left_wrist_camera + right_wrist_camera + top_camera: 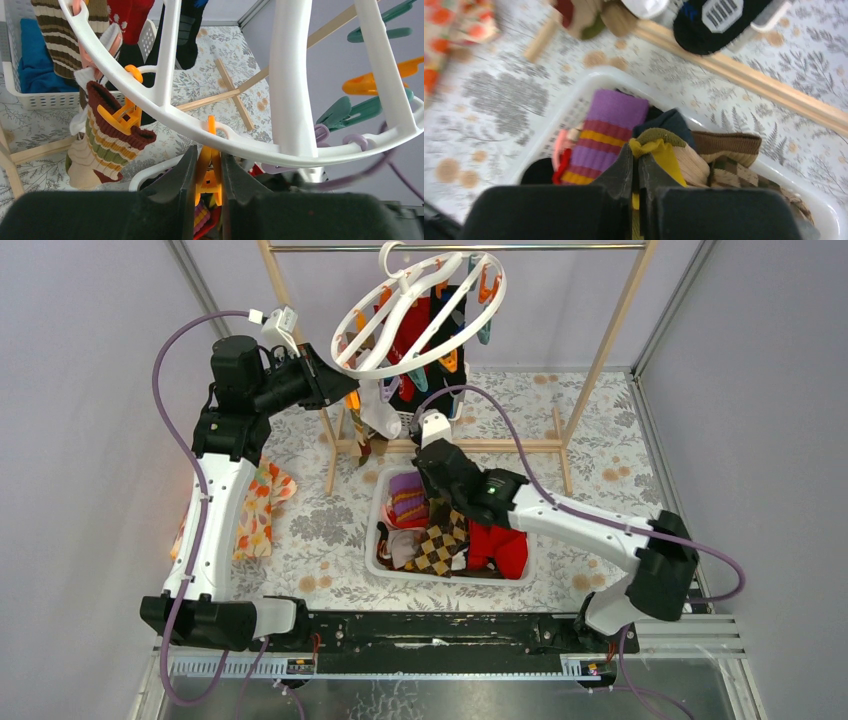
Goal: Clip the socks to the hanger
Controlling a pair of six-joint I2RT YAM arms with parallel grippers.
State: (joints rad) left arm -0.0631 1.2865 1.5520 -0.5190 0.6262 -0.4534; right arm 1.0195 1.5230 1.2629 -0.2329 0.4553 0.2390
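1. Only the left wrist view shows the left gripper nearly closed, pinching an orange clip that dangles from the hanger.
2. Only the right wrist view shows the right gripper squeezed shut on a yellow sock, on top of the socks heaped in the white basket.
3. The top view shows the hanger tilted under the wooden rack, with several socks clipped below it and the basket on the table in front.
4. A flowered cloth lies beside the left arm, and the rack's foot bar runs between the basket and the hanging socks.
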